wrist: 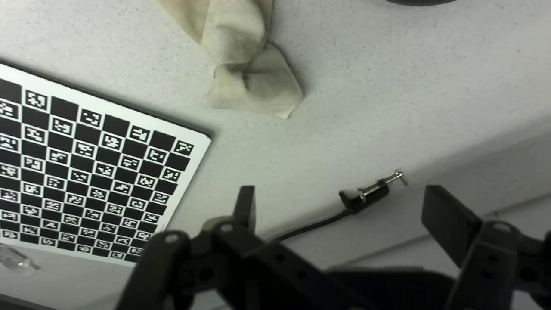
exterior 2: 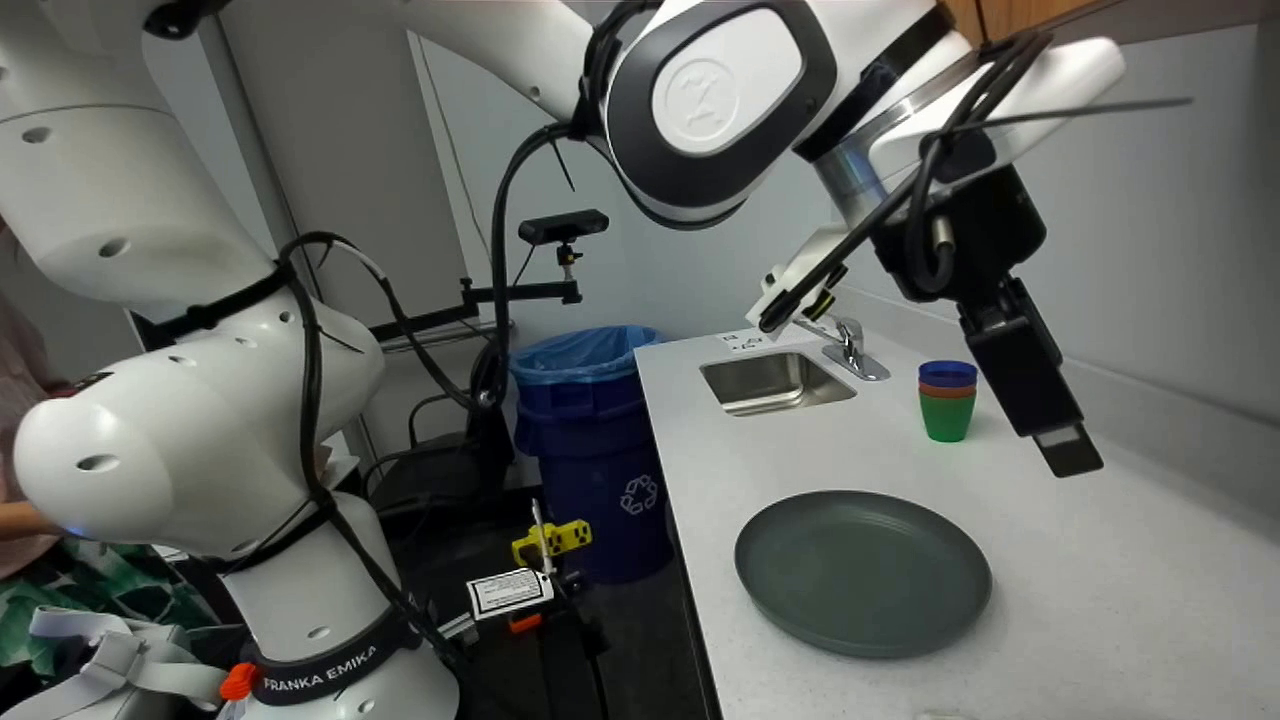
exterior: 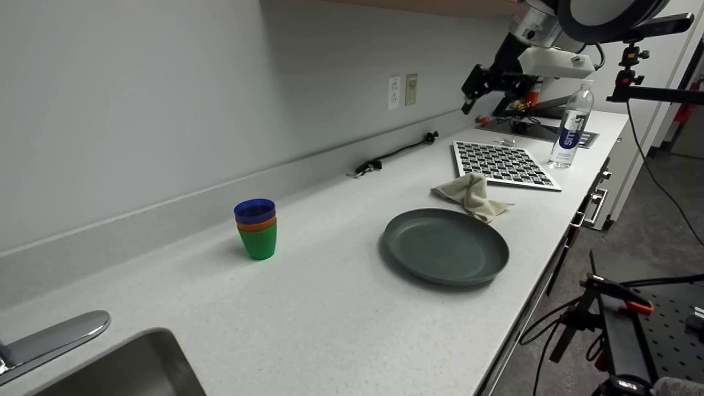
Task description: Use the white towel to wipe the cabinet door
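In an exterior view the sink [exterior: 148, 357], partly in view, comes first; it is set into the counter [exterior: 330, 308] on the near side of the plate [exterior: 445, 247], well apart from it. The tap [exterior: 60, 340] shows on that same side of the plate, closer to the wall [exterior: 165, 110]. Next come three cups [exterior: 258, 234] in an upright stack, blue on top, orange in the middle and green at the bottom, apart from the plate on its wall side. The plate itself is dark, round and shallow, and lies flat.

Just beyond the plate lies the white towel [exterior: 469, 193], cream-tinged, creased and bunched, one end close to the plate's rim; whether cloth and rim touch I cannot tell. Farther past the plate, a checkered board [exterior: 503, 162] lies flat, black and white with a pale border. Also past the plate, but toward the wall, a clamp [exterior: 369, 166] with a thin black stem lies on the counter. A clear bottle [exterior: 569, 132] stands beyond the plate too, on the side away from the wall.

The gripper [wrist: 342, 209] hangs above the counter, beyond the plate and toward the wall. Its jaws are spread wide, and in the wrist view the clamp shows through the gap, down on the counter. In both exterior views the arm [exterior 2: 700, 100] slants down to it from above.
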